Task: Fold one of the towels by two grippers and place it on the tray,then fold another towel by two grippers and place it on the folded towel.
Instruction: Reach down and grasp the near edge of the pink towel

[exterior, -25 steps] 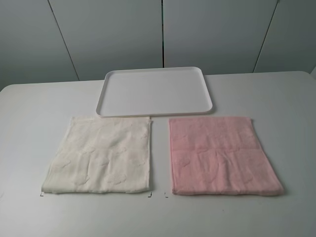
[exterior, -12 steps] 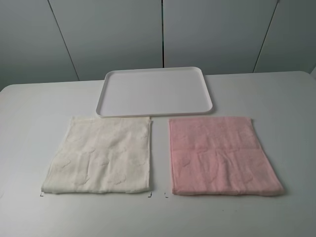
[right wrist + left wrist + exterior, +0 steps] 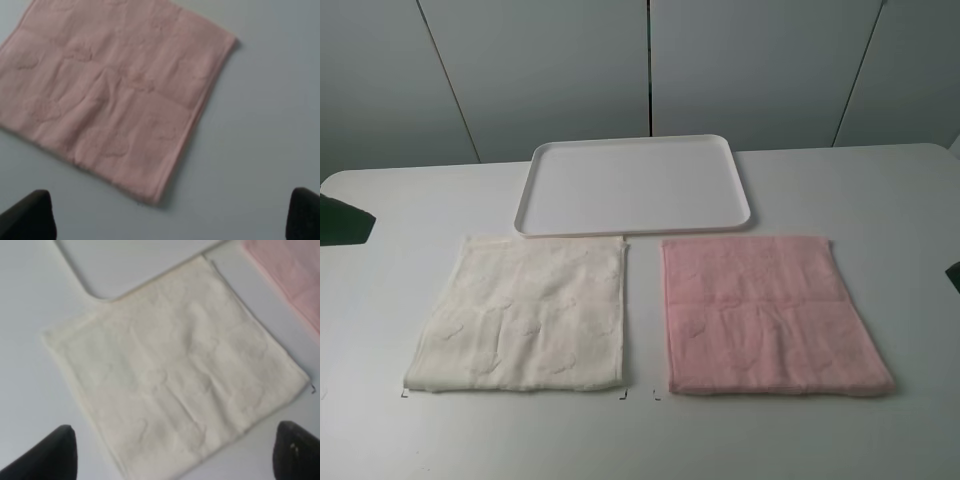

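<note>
**High view.** White surface [image 3: 880, 200], grey panelled wall behind. The tray [image 3: 633, 187] sits at the far middle. The cream towel [image 3: 525, 315] is spread flat in front of it on the left and the pink towel [image 3: 765, 312] on the right. Both lie on the surface, with a narrow strip of it between them. Their far edges lie just beside the tray's near rim; I cannot tell if they touch it. A dark piece of the left arm [image 3: 340, 220] shows at the left edge, well apart from the cream towel. A dark sliver of the right arm [image 3: 954, 275] shows at the right edge, near the pink towel but clear of it.

**Left wrist.** The left end effector [image 3: 172, 460] hangs above the cream towel [image 3: 175, 375]. Its fingers [image 3: 50, 455] are wide apart and hold nothing; only the black tips show. A rounded tray [image 3: 135, 260] corner lies just beside the towel's edge. A strip of the pink towel [image 3: 295, 275] shows past another corner.

**Right wrist.** The right end effector [image 3: 165, 217] hangs above the surface beside the pink towel [image 3: 110, 100]. Its fingers [image 3: 27, 217] are wide apart and hold nothing. The towel lies flat, creased across, with a faint embossed pattern.
</note>
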Controlling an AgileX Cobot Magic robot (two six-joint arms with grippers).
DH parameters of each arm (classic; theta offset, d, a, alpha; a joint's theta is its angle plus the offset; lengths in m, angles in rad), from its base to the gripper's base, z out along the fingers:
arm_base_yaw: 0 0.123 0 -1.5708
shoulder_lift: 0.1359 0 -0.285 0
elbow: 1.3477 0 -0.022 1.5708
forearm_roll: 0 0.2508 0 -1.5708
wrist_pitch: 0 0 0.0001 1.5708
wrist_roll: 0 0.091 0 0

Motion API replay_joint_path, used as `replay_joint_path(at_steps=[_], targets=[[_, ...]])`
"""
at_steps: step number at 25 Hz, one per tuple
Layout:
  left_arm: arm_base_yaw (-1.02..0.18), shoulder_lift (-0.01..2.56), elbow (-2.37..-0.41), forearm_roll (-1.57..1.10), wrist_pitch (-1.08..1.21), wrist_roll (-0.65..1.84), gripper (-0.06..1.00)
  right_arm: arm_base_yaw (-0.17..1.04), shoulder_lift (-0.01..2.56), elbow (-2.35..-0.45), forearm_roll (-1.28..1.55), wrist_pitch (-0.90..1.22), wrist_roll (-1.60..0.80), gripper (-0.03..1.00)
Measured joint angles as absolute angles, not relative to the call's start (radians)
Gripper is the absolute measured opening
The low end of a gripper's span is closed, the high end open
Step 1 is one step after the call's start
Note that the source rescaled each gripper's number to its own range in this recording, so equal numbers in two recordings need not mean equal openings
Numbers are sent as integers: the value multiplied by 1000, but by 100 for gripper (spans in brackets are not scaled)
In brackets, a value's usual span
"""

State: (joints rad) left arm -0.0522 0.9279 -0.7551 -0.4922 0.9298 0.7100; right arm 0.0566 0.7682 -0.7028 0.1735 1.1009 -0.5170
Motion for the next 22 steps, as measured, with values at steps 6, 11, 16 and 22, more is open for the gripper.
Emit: replay_joint_path(at_steps=[6, 11, 16, 22], targets=[[-218, 1100, -755, -529, 828, 800, 100, 57, 900, -703, 221, 1101, -678, 100], [-455, 1211, -774, -518, 704, 793, 100, 57, 967, -703, 223, 1099, -769, 100], [-624, 1383, -876, -459, 673, 714, 100, 57, 978, -703, 223, 1097, -875, 100], [-801, 1602, -1055, -334, 724, 638, 100, 57, 979, -703, 223, 1085, -906, 100]])
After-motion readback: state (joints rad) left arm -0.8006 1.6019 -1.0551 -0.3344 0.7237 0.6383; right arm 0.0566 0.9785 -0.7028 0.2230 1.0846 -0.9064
